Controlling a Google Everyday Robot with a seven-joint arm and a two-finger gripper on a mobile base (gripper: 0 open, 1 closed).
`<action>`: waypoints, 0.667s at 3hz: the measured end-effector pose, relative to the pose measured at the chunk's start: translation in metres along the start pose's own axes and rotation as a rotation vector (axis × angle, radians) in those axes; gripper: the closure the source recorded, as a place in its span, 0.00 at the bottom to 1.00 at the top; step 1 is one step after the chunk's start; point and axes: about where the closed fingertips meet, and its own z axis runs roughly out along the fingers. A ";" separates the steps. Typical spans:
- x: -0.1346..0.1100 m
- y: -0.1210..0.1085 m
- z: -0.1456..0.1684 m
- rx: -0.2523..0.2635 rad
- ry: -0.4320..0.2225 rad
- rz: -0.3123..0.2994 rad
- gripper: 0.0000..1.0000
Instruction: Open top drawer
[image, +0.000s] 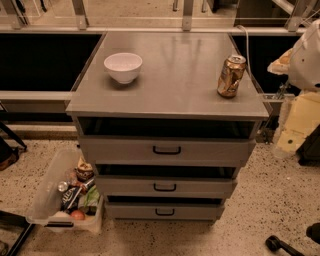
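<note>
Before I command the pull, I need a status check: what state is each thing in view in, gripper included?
top drawer: looks shut, handle untouched.
middle drawer: looks shut.
bottom drawer: looks shut.
bowl: upright, looks empty.
can: upright, dented.
plastic bin: uncovered, holding items, on the floor.
gripper: right of the cabinet, off the handle.

Bowl (123, 66) left, can (231, 76) right on the cabinet (175, 80) — top drawer (115, 150) beneath, gripper (298, 122) off right.

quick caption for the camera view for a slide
Grey three-drawer cabinet with white bowl and gold can on top; top drawer untouched, gripper off at the right edge.
</note>
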 end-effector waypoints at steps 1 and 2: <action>0.000 0.000 0.000 0.000 0.000 0.000 0.00; 0.027 0.031 0.036 -0.127 0.026 0.025 0.00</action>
